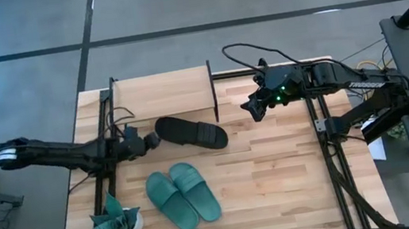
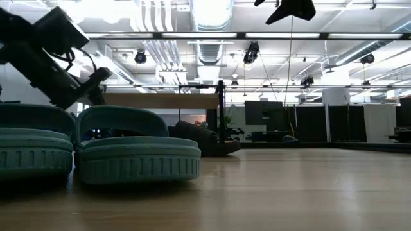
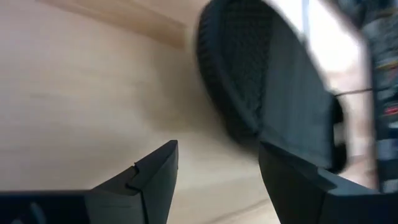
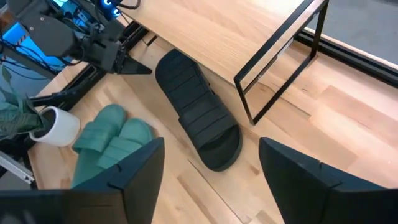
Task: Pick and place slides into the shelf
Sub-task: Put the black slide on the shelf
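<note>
One matte black slide (image 1: pixel 191 132) lies flat on the table, just in front of the shelf (image 1: pixel 161 92), and also shows in the right wrist view (image 4: pixel 199 118). The second black slide is out of view. The teal pair (image 1: pixel 182 196) sits side by side nearer the table's near edge, close up in the low view (image 2: pixel 138 151). My left gripper (image 1: pixel 152 140) is open and low at the black slide's left end (image 3: pixel 249 93). My right gripper (image 1: pixel 252 109) is open, raised above the table to the right of the shelf, and holds nothing (image 4: pixel 211 168). My left gripper comes slanting down from the table's left at the black slide's left end (image 4: pixel 163 65). One finger (image 3: pixel 292 180) stands right beside the sole's edge (image 3: pixel 245 130). I cannot tell whether it touches.
A potted green plant (image 1: pixel 112 228) stands at the near left corner, close to the teal pair. The shelf's black legs (image 4: pixel 249 99) stand beside the black slide. Bare tabletop (image 1: pixel 277 176) lies right of the slides. Black frame rails run along both table sides.
</note>
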Robot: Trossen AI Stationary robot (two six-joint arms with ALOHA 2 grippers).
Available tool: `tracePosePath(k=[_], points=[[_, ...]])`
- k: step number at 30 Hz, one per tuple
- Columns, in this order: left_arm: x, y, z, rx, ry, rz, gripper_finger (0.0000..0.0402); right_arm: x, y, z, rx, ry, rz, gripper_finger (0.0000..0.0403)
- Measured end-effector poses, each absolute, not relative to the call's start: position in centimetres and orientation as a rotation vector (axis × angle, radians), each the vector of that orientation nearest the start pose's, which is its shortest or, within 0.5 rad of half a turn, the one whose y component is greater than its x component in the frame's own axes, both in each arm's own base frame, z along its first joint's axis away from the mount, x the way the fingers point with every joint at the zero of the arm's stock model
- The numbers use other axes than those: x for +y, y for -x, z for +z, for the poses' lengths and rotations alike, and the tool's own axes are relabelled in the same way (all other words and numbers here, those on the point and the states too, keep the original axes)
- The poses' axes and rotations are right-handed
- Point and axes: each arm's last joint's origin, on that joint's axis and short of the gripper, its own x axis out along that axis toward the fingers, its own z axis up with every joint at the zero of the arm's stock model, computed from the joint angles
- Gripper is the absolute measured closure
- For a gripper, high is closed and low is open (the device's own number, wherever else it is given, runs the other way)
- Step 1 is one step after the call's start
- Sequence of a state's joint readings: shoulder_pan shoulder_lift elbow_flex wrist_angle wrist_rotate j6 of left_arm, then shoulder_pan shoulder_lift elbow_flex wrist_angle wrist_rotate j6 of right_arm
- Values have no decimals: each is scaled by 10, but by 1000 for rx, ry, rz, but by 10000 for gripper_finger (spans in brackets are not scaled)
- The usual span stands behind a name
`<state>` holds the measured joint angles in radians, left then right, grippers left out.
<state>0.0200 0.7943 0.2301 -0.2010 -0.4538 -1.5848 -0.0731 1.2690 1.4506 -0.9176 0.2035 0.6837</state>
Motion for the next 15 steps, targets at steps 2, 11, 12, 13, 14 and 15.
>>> tracePosePath(k=[2, 11, 12, 13, 14, 15], points=[[17, -142, 142, 147, 1309, 918, 194, -24, -242, 394, 615, -599, -504, 147], [19, -140, 128, 75, 1270, 969, 194, -24, -242, 394, 605, -592, -526, 148], [19, -141, 127, 59, 1270, 968, 194, -24, -242, 394, 603, -591, -533, 149], [19, -141, 126, 39, 1271, 966, 194, -25, -242, 394, 602, -590, -536, 149], [20, -142, 125, 19, 1271, 964, 194, -25, -242, 394, 600, -590, -538, 149], [20, -142, 124, 0, 1271, 964, 194, -26, -242, 395, 599, -591, -541, 149]])
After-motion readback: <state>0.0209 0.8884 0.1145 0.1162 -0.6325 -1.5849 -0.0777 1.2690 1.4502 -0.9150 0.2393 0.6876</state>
